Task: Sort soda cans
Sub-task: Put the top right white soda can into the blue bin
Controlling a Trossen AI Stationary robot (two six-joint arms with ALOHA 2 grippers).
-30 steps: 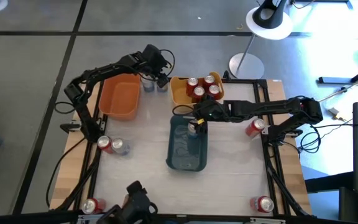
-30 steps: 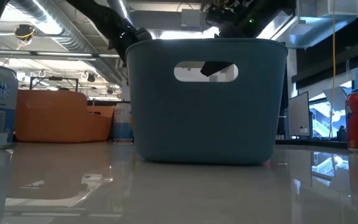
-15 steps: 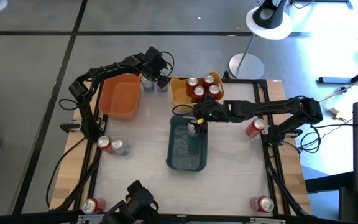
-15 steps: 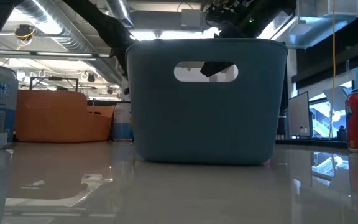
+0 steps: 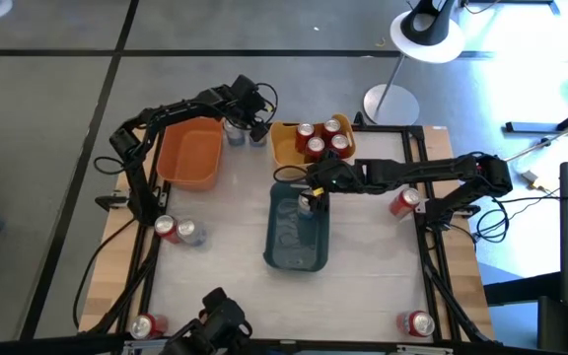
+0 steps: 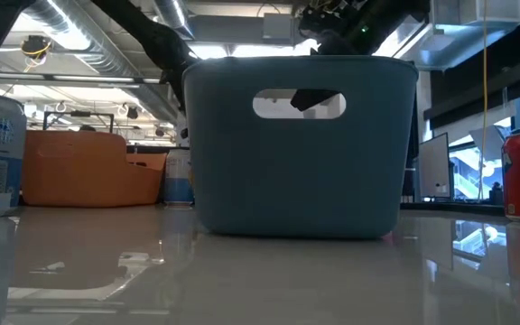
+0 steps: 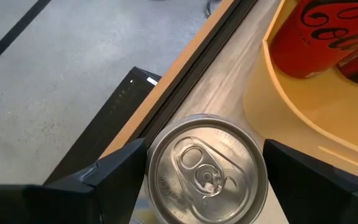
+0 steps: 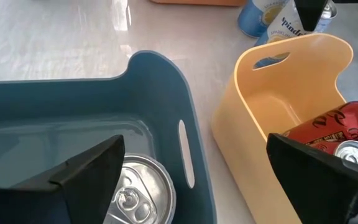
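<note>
- The left gripper [image 5: 254, 123] is held at the far edge of the table, between the orange bin [image 5: 190, 153] and the yellow bin [image 5: 309, 148], over two silver-grey cans [image 5: 246, 136] standing side by side.
- In the left wrist view, one silver can top [image 7: 205, 169] is seen between the two dark fingers [image 7: 114, 171], which are spread on either side of it. Whether the pads touch the can's wall cannot be told, as the wall is hidden below the rim.
- The right gripper [image 5: 309, 200] is poised over the far end of the blue-grey bin [image 5: 297, 258]. Its fingers [image 8: 89, 168] are spread apart, and a silver-topped can [image 8: 138, 186] is seen between them inside the bin, partly cut off at the frame edge.
- Four red cans [image 5: 323, 138] are packed in the yellow bin; in the right wrist view only part of them is shown.
- A red can and a silver-grey one [image 5: 177, 231] are standing together near the table's left edge.
- A red can [image 5: 403, 202] is standing at the right edge, partly covered by the right arm.
- Two more red cans are seen at the near corners, one left [image 5: 145, 326] and one right [image 5: 417, 322].
- In the low view, the blue-grey bin's wall fills the middle, so its contents are hidden; both grippers are mostly blocked behind it.
</note>
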